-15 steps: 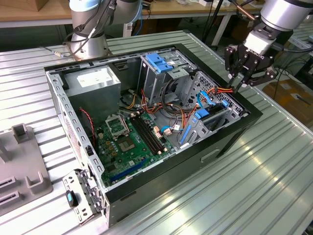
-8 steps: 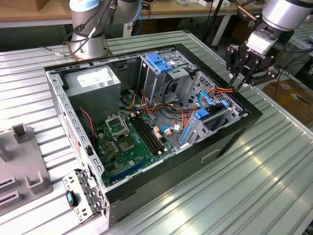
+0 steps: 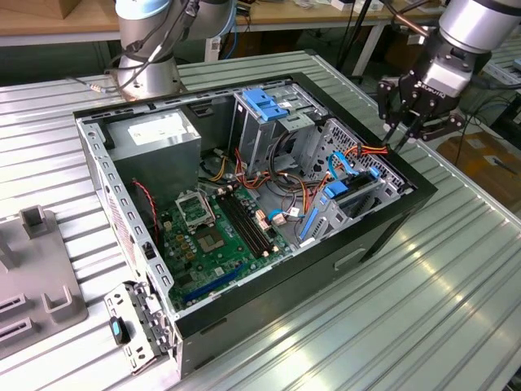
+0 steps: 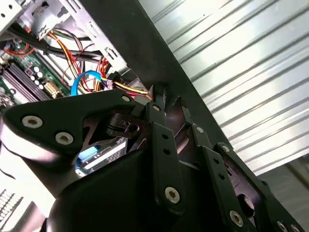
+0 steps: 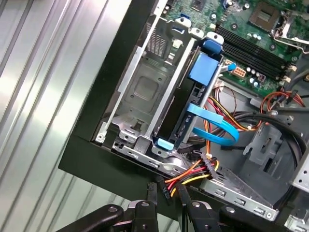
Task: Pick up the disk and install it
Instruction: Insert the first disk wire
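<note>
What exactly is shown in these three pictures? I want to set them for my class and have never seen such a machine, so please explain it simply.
The exterior view comes from a camera standing apart from the robot. It shows an open computer case lying on a ribbed metal table, with its green circuit board, coloured cables and a grey power-supply box inside. At the exterior view's right, a grey robot arm carries a black pincer, which hangs above the case's edge.

The two wrist views come from cameras riding on that arm. The first wrist view looks down past the pincer into a metal drive bay with blue plastic rails. The second wrist view sees the pincer close up, with the case and table behind.

The pincer holds nothing.
</note>
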`<act>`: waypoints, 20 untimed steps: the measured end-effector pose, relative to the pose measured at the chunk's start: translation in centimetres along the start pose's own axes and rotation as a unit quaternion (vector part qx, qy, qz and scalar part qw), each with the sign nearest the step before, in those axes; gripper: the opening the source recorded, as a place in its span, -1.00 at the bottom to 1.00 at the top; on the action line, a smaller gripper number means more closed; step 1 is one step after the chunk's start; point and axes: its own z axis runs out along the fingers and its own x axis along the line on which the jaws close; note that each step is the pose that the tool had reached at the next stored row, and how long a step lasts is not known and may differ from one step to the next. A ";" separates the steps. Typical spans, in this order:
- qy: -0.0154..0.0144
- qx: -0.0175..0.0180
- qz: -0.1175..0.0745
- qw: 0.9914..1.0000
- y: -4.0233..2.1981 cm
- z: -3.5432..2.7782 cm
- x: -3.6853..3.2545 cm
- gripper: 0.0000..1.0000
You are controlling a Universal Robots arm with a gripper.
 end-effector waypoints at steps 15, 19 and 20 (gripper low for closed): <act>-0.011 -0.002 -0.166 0.986 -0.29 0.55 0.17 -0.40; -0.008 -0.005 -0.168 0.986 -0.29 0.56 0.18 -0.40; -0.005 -0.008 -0.168 0.986 -0.29 0.56 0.18 -0.40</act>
